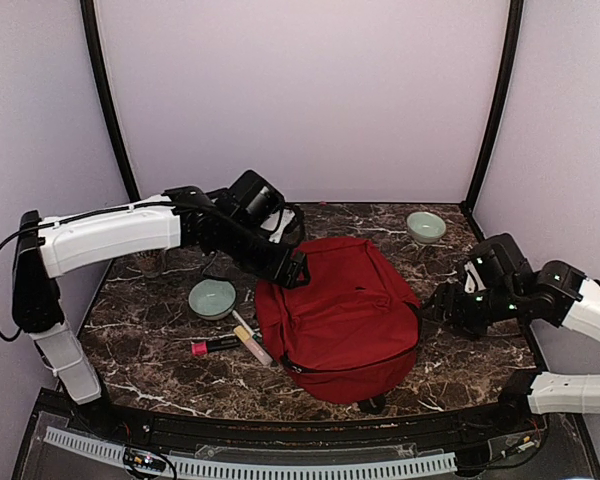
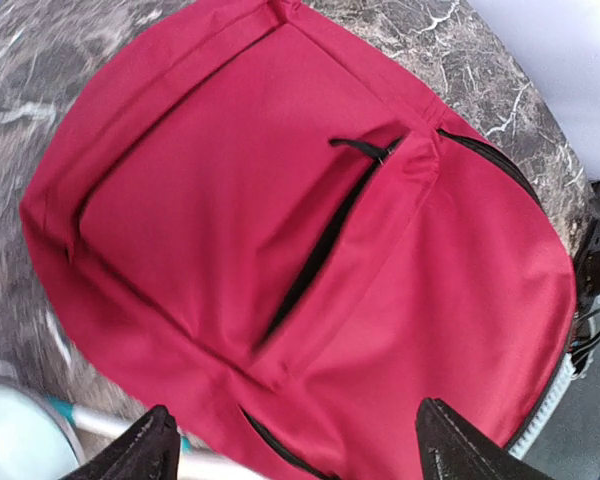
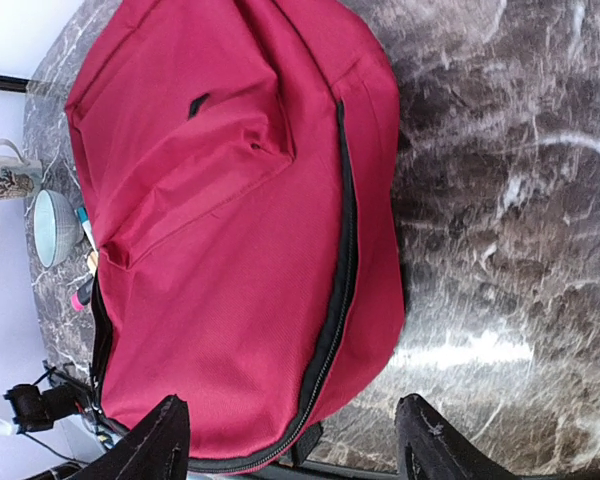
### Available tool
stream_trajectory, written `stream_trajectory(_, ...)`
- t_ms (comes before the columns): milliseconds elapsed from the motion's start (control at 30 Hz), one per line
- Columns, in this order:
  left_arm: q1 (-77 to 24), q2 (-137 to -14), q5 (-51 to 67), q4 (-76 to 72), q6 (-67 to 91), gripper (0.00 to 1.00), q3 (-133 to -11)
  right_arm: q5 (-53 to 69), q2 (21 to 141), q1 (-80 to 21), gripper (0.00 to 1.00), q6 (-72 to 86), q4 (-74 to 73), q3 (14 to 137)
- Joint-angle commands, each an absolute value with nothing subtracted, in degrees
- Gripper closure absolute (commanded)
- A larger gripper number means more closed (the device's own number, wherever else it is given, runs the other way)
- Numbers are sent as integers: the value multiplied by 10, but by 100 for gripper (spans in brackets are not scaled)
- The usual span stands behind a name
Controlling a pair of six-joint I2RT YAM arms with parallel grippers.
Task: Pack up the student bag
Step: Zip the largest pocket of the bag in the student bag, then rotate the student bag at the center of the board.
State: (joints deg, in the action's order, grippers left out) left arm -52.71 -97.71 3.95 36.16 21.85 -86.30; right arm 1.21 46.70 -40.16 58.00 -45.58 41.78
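Top view: the student bag [image 1: 340, 315] lies flat in the middle of the dark marble table [image 1: 460, 370], its near end close to the front edge. Bare tabletop lies to its right. On its left, a green bowl [image 1: 212, 297] and some markers [image 1: 252, 345] sit just beside it. The left gripper [image 1: 298, 270] hangs at the bag's far-left corner, and the right gripper [image 1: 435, 303] is just off its right edge.

Left wrist view: the left gripper [image 2: 295, 445] is released, fingers spread wide and empty, above the bag's front, where the front pocket zip [image 2: 315, 260] gapes.

Right wrist view: the right gripper [image 3: 290, 440] is likewise spread and empty, over the bag's edge where the main zipper [image 3: 340, 280] runs. Bare marble fills the right side.
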Motion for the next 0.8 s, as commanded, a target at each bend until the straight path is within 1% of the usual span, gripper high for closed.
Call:
stream_trajectory(0, -492, -1086, 163, 402, 16, 18, -937, 60, 482, -409, 28, 701, -458, 405)
stream_trajectory(67, -480, -1126, 199, 416, -17, 20, -961, 82, 497, -422, 28, 731, -424, 388)
stream_trajectory(133, -471, -1158, 236, 420, -42, 23, -976, 99, 519, -435, 30, 748, -398, 376)
stream_trajectory(267, -465, -1191, 270, 426, -73, 28, -991, 98, 570, -458, 45, 761, -357, 362)
stream_trajectory(333, -465, -1201, 276, 425, -82, 34, -985, 101, 594, -458, 54, 757, -328, 353)
stream_trajectory(367, -465, -1206, 273, 429, -83, 41, -983, 99, 607, -457, 62, 747, -322, 355)
stream_trajectory(400, -465, -1209, 265, 436, -80, 56, -981, 95, 620, -453, 77, 732, -321, 359)
stream_trajectory(433, -465, -1212, 261, 443, -77, 64, -981, 92, 631, -446, 86, 710, -322, 367)
stream_trajectory(467, -465, -1210, 256, 449, -67, 77, -980, 87, 644, -438, 95, 688, -325, 374)
stream_trajectory(500, -466, -1207, 256, 453, -58, 85, -981, 83, 655, -428, 100, 668, -328, 379)
stream_trajectory(600, -472, -1185, 243, 453, -21, 100, -975, 77, 681, -381, 100, 613, -322, 385)
stream_trajectory(767, -507, -1170, 192, 442, 90, 100, -971, 45, 724, -269, 100, 493, -321, 424)
